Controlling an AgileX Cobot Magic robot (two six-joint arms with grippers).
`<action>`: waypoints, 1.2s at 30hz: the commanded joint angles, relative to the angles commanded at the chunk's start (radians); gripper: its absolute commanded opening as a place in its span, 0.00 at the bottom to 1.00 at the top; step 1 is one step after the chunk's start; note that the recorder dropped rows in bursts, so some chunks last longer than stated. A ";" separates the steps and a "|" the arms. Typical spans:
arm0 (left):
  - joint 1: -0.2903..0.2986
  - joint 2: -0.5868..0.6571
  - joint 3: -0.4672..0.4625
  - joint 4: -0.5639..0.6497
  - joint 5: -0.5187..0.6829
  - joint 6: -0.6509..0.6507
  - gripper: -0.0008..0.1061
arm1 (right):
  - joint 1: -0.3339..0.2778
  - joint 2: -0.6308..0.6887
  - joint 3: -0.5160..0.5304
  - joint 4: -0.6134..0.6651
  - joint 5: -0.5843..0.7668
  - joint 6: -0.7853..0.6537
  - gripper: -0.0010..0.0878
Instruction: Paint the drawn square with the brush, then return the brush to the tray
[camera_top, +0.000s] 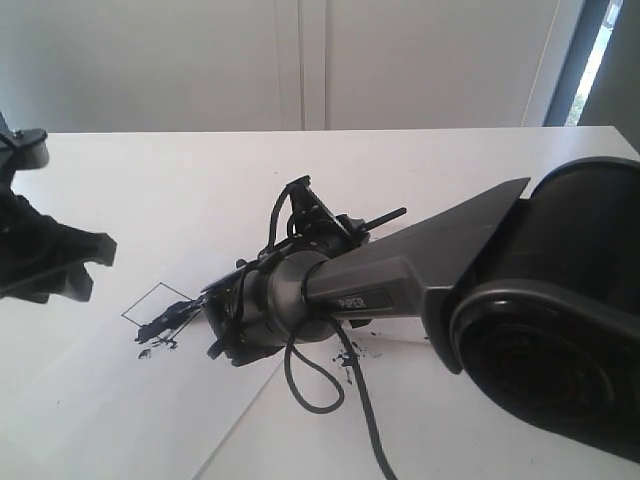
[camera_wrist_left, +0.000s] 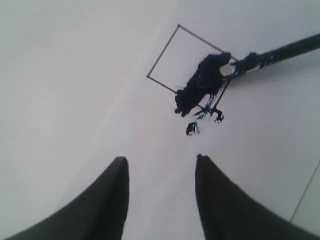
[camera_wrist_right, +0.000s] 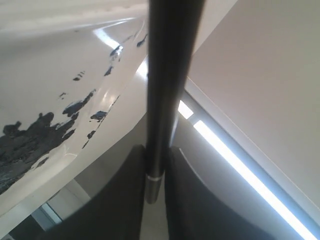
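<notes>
Just brush (camera_wrist_left: 280, 51) across drawn square (camera_wrist_left: 180, 57) edge

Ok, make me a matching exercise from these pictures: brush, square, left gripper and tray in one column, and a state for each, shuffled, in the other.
Column one
1. brush
2. square
3. left gripper
4. tray

Column two
A. open, holding nothing
B. glossy, with dark paint blotches
C. clamped in the right gripper
D. partly smeared dark blue

Pairs: 1-C, 2-D, 3-A, 4-B
</notes>
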 joint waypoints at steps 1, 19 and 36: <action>-0.006 0.016 0.017 -0.019 -0.017 0.005 0.46 | 0.002 0.000 0.000 0.000 0.000 0.000 0.01; -0.026 0.306 0.107 -0.038 -0.113 -0.007 0.46 | 0.017 0.000 0.000 0.000 0.000 -0.006 0.01; -0.026 0.324 0.099 -0.038 -0.105 -0.005 0.46 | 0.134 -0.029 0.000 0.124 0.000 -0.009 0.01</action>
